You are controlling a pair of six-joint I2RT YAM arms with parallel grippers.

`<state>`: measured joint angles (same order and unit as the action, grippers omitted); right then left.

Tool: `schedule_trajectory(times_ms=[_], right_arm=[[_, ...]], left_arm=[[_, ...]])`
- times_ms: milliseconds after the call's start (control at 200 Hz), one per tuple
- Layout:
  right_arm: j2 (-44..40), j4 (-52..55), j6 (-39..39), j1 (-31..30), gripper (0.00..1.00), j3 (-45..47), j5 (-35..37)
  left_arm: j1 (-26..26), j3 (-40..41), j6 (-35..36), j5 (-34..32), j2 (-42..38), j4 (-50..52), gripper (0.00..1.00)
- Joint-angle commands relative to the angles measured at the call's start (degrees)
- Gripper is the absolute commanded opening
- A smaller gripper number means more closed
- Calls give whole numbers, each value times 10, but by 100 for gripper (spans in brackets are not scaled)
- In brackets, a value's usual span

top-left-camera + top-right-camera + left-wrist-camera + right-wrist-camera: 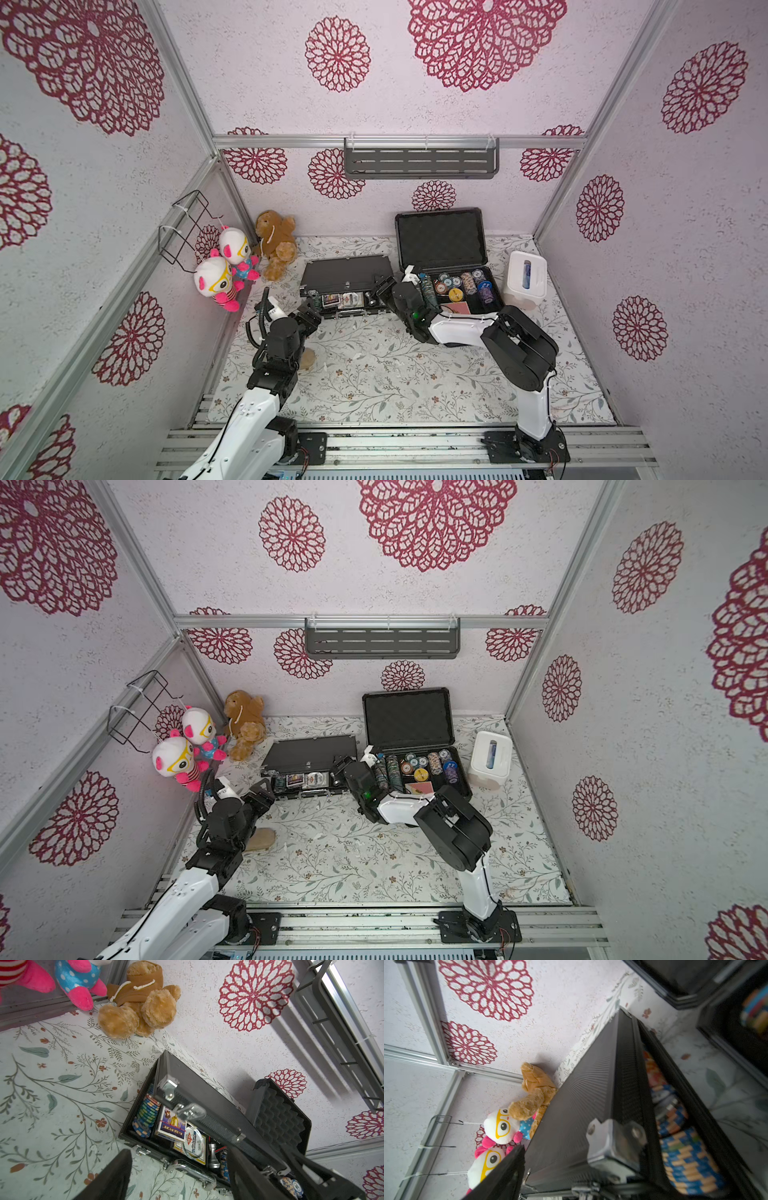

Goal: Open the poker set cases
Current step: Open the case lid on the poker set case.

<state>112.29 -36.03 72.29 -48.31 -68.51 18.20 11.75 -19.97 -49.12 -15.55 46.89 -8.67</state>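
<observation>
The slim black case (345, 270) lies mid-table with its lid (207, 1103) part raised over chips and cards. My right gripper (384, 286) is open at the lid's right end. The lid's silver corner (612, 1142) sits between its fingers, and one finger (504, 1174) lies close along the lid's outer face. My left gripper (311, 313) is open at the case's front left, and the silver handle (191, 1169) lies beyond its fingertips, with nothing between them. The thicker dark-grey case (442, 241) stands fully open on the right, with its foam lid upright and chips in its base.
A white tissue box (525, 278) stands right of the grey case. A brown plush bear (276, 243) and two white-and-pink dolls (220, 278) sit at the back left, by a wire basket (187, 224). A grey shelf (422, 160) hangs on the back wall.
</observation>
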Motion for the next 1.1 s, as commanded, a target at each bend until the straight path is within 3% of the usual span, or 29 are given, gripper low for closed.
schedule_trajectory(times_ms=[0, 310, 826, 1096], right_arm=[[-21, -2, -38, 8, 77, -54, 0], [46, 72, -81, 51, 81, -208, -20], [243, 194, -118, 99, 90, -529, -74], [221, 233, -161, 103, 95, -547, -77]], left_arm=[[2, -7, 0, -2, 1, -11, 76], [3, -1, -3, -6, 0, -16, 76], [2, -2, -5, -5, 21, -28, 76], [3, -3, -8, 1, 31, -35, 76]])
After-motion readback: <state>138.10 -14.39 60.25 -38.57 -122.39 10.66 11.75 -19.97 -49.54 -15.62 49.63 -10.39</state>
